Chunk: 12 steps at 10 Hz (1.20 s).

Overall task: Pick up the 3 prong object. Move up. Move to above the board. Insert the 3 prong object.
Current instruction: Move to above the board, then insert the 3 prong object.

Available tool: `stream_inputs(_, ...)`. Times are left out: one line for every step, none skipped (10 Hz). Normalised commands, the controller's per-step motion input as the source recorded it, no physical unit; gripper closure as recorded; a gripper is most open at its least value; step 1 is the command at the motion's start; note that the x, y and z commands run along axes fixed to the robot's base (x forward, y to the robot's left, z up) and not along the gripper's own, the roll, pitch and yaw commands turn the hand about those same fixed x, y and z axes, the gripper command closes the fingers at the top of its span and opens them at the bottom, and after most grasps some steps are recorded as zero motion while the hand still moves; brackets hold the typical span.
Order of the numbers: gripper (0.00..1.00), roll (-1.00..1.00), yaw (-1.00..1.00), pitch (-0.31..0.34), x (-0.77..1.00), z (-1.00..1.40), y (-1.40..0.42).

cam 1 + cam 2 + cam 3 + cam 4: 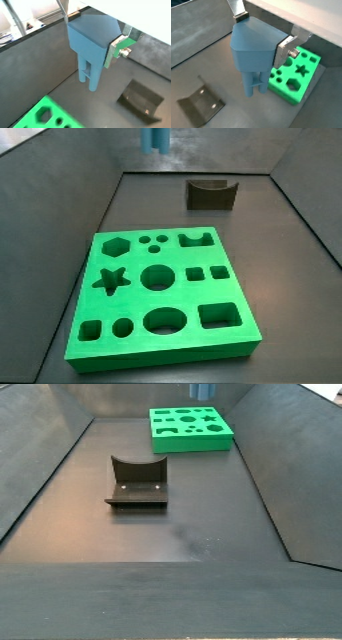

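I have the 3 prong object [254, 52] clamped in my gripper [261, 42], lifted clear of the floor and off to one side of the board [160, 293], not yet above it. Moving over and inserting remain. The piece is light blue, with a blocky head and thin parallel prongs pointing down.

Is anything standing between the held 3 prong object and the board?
Nothing visible does. The pincer holds the 3 prong object raised off the floor; the board lies beside it with its holes open. The fixture sits apart on the floor.
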Motion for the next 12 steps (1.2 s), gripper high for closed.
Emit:
stream_inputs(1.0,-0.01,0.01,0.079,0.08,0.13,-1.0)
stream_inputs(1.0,0.0,0.01,0.1,0.1,0.13,-1.0)
stream_inputs(1.0,0.01,0.01,0.122,0.14,0.14,-1.0)
stream_inputs(1.0,0.01,0.0,0.136,0.13,0.1,-0.69)
stream_inputs(1.0,0.02,0.0,0.135,0.12,0.07,-0.48)
stream_inputs(1.0,0.03,0.01,0.117,0.09,0.04,-0.24)
stream_inputs(1.0,0.0,0.0,-0.019,0.0,-0.03,0.0)
stream_inputs(1.0,0.0,-0.28,0.0,0.22,0.0,-0.07)
stream_inputs(1.0,0.0,-1.0,-0.023,0.0,-0.17,0.0)
stream_inputs(1.0,0.01,-1.0,-0.003,0.0,-0.21,0.0)
stream_inputs(1.0,0.01,-1.0,-0.004,0.0,-0.21,0.0)
stream_inputs(1.0,0.01,-1.0,-0.003,0.0,-0.21,0.0)
